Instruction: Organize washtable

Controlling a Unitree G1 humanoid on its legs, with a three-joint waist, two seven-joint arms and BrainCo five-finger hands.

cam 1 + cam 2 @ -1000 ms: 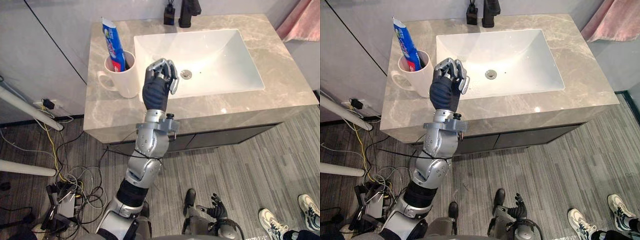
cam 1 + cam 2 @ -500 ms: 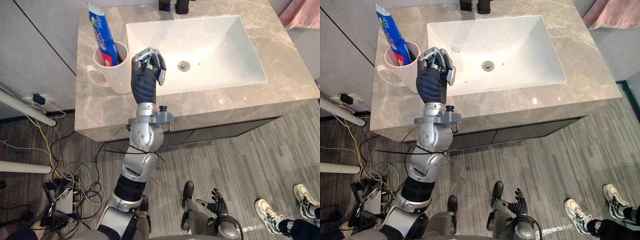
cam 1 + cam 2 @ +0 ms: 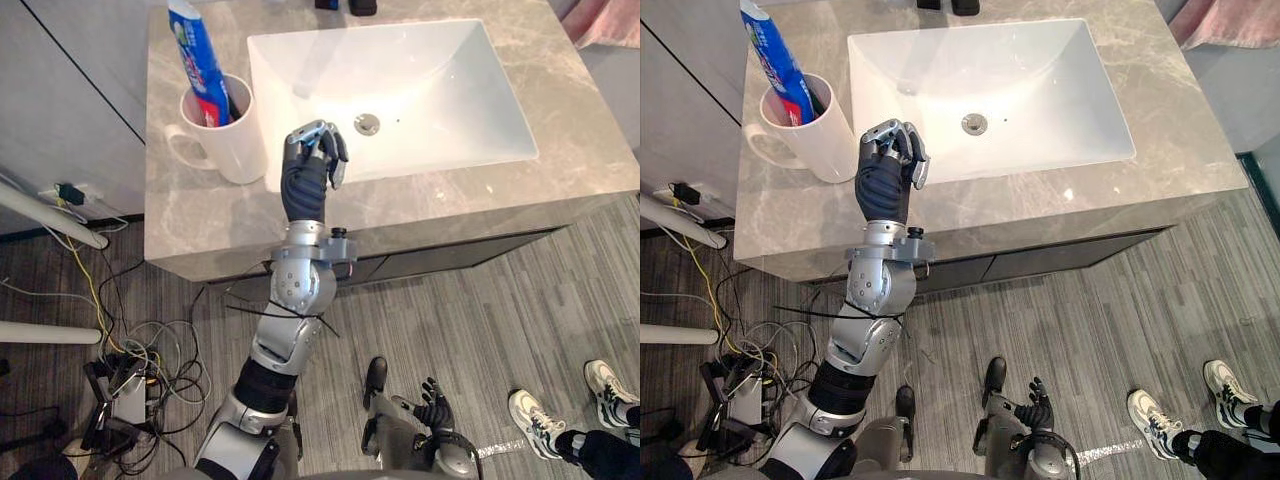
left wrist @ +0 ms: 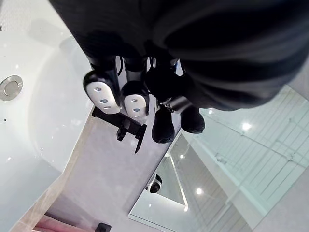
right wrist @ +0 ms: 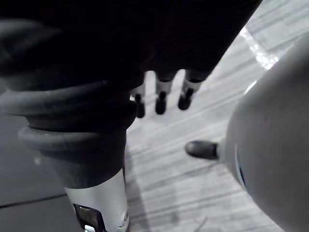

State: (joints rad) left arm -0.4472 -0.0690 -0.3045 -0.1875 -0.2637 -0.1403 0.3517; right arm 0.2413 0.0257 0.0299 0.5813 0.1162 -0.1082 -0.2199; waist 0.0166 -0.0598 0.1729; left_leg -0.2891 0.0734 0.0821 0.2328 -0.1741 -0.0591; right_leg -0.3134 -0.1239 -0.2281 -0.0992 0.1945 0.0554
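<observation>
Curled left hand (image 3: 310, 165) on nothing near sink (image 3: 450, 90) corner, mug (image 3: 235, 150) with toothpaste (image 3: 197, 50) at ten o'clock; hung right hand (image 3: 435, 412) low, fingers relaxed.

Nothing legible: the blue, red and white toothpaste tube (image 3: 200, 58) in the white ceramic mug (image 3: 232, 150) bears print too small to read.
</observation>
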